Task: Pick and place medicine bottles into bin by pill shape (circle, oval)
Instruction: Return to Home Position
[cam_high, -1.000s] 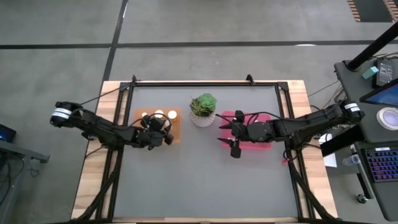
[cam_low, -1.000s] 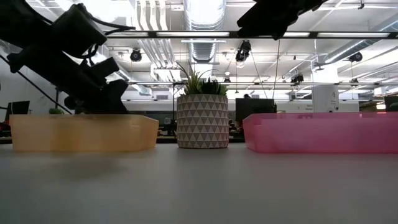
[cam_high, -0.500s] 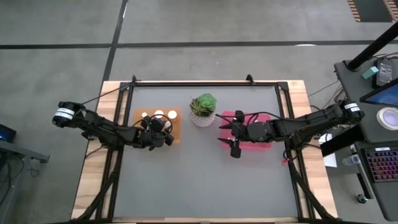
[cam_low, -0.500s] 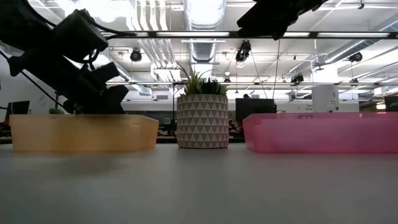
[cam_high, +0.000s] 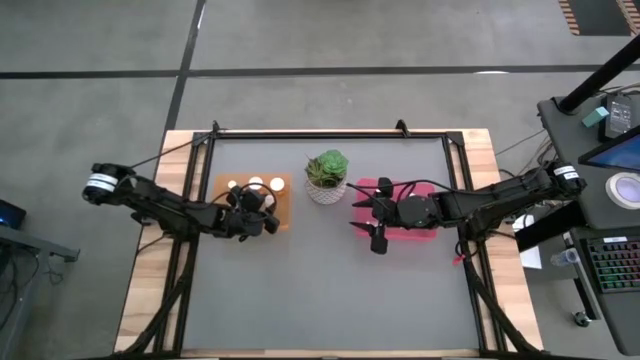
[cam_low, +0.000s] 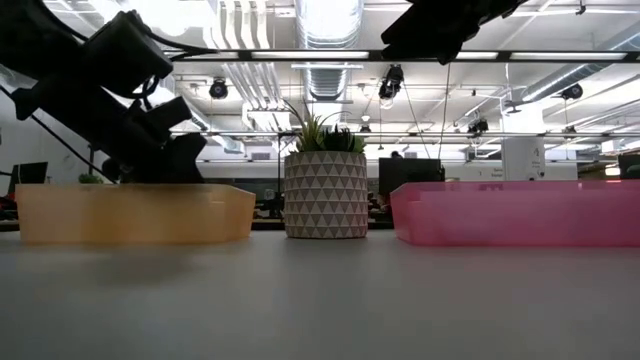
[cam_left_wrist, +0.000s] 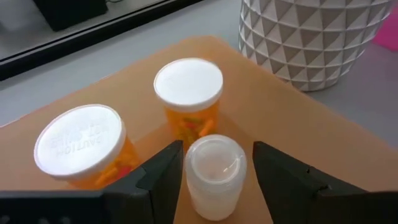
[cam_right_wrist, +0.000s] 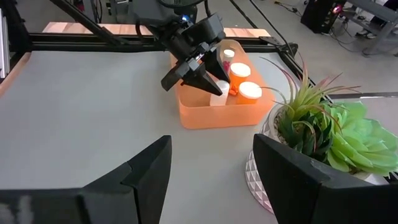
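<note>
We see a grey counter (cam_high: 320, 290) edged in pale wood. The orange tray (cam_low: 130, 213) is a translucent amber and the pink tray (cam_low: 515, 212) a translucent rose. The pot (cam_low: 325, 195) carries a white-and-grey triangle pattern under a green plant (cam_high: 327, 167). The wide bottles (cam_left_wrist: 188, 84) (cam_left_wrist: 79, 140) have white caps over orange bodies; the slim bottle (cam_left_wrist: 214, 186) is cloudy white. The left pincer (cam_left_wrist: 216, 152) and the right pincer (cam_right_wrist: 211, 143) are black.

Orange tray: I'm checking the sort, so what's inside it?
Three white-capped bottles line one long side; a slim white bottle stands between the left gripper's fingers. The gripper covers the rest.
</note>
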